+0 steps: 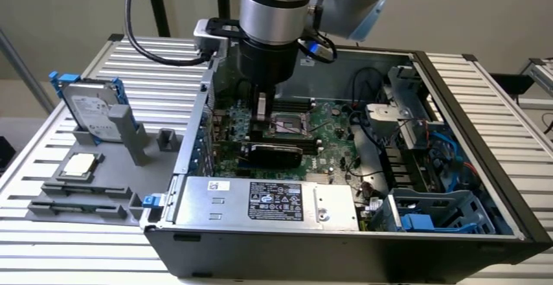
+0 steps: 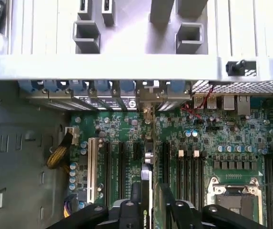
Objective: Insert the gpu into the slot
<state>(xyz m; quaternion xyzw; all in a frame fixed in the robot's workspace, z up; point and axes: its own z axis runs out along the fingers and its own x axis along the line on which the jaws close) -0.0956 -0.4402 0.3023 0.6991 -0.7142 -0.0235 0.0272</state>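
The gpu point(image 1: 273, 151), a black-covered card, stands on edge on the green motherboard inside the open computer case. Its lower edge is down at the board, and the slot is hidden under it. My gripper point(image 1: 261, 128) hangs straight down just above the card's top edge. In the wrist view the gpu point(image 2: 146, 191) runs edge-on between my two black fingers point(image 2: 135, 202), up to its metal bracket at the case's rear wall. My gripper point(image 2: 150, 210) straddles the card, open, with a gap on one side.
Black memory slots point(image 2: 188, 171) and the CPU socket point(image 2: 234, 193) lie beside the card. A white slot point(image 2: 92, 162) lies on its other side. The power supply point(image 1: 268, 201) fills the case's near side. A hard drive point(image 1: 90, 110) stands outside at the exterior view's left.
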